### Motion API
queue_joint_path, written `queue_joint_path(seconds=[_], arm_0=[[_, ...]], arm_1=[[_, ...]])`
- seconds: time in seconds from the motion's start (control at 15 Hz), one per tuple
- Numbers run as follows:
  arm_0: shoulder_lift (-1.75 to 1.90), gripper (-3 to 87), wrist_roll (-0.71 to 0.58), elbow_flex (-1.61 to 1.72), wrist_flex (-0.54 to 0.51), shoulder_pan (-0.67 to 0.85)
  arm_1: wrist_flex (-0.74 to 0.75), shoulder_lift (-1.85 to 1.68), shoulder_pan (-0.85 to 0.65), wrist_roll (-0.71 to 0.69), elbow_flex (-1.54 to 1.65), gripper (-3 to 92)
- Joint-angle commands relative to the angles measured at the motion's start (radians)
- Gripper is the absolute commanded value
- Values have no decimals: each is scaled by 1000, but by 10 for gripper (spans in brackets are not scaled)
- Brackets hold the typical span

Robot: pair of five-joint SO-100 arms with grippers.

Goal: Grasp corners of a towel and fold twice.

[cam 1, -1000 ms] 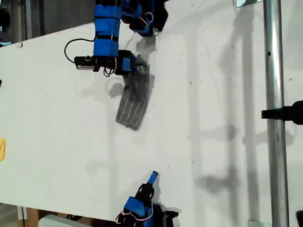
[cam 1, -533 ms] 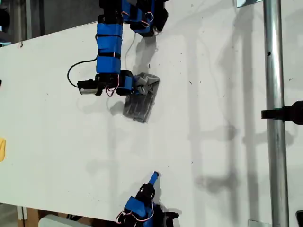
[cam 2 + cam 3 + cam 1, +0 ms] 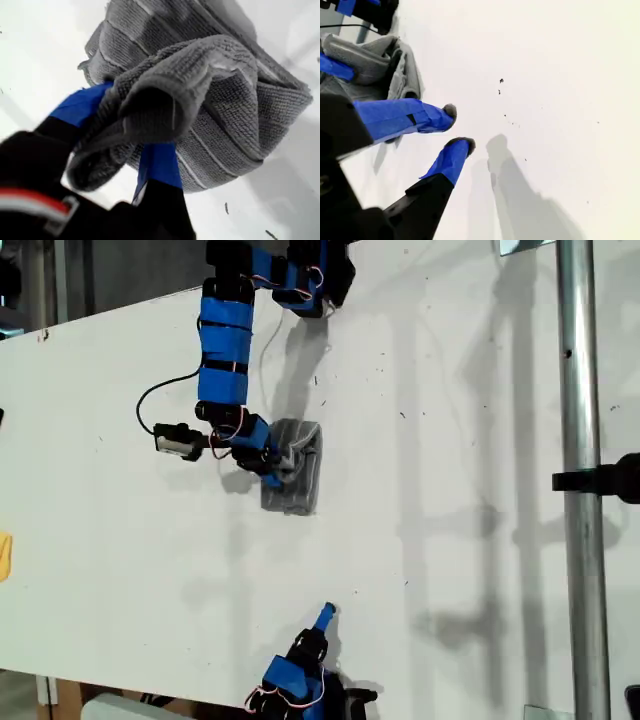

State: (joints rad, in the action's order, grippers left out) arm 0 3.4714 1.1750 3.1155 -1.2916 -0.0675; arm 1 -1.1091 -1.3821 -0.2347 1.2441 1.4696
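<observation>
The grey striped towel (image 3: 298, 478) lies as a small folded bundle on the white table (image 3: 450, 440), above the middle of the exterior view. My first gripper (image 3: 278, 468) is on the bundle's left edge in that view. In the first wrist view its blue fingers (image 3: 159, 162) are opening around a fold of the towel (image 3: 210, 95), which drapes over them. Which of the corners was held is hidden in the folds. My second gripper (image 3: 323, 617) rests near the table's lower edge in the exterior view, far from the towel (image 3: 380, 62). Its blue fingertips (image 3: 451, 111) stand slightly apart with nothing between them.
A small yellow object (image 3: 4, 556) sits at the exterior view's left edge. A metal pole (image 3: 582, 540) with a black clamp (image 3: 600, 480) runs down that view's right side. The first arm's base (image 3: 305, 275) is at the table's top edge, the second arm's base (image 3: 295, 685) at the bottom.
My first gripper has swung down the exterior view with the towel's edge in it. The towel went from a long strip to a short doubled bundle. The second arm has not moved.
</observation>
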Motion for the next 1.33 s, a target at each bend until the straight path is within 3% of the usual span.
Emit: queue_joint_path(seconds=[0.0, 0.2, 0.33, 0.47, 0.73, 0.87, 0.93, 1.07, 1.27], arm_0=[[6, 79, -5, 5, -3, 0], [6, 73, -26, 5, -3, -9], [6, 73, -175, 5, -3, -14], [6, 72, -176, 5, -3, -15], [6, 72, -176, 5, -3, -14], [6, 72, -178, 5, -3, -23], [6, 72, -178, 5, -3, -23], [6, 72, -179, 5, -3, -18], [6, 72, -179, 5, -3, -18]], arm_1=[[155, -140, -35, -152, -52, 445], [219, -376, -107, -225, 35, 465], [206, -638, -132, -229, 261, 424], [135, -1069, -150, -147, 623, -2], [-261, -1916, 38, 241, 1215, -3], [-301, -1913, 124, 416, 1333, 8], [-307, -1904, 158, 443, 1381, 122], [-344, -1905, 152, 252, 1379, 123], [-345, -1905, 149, 258, 1379, 123]])
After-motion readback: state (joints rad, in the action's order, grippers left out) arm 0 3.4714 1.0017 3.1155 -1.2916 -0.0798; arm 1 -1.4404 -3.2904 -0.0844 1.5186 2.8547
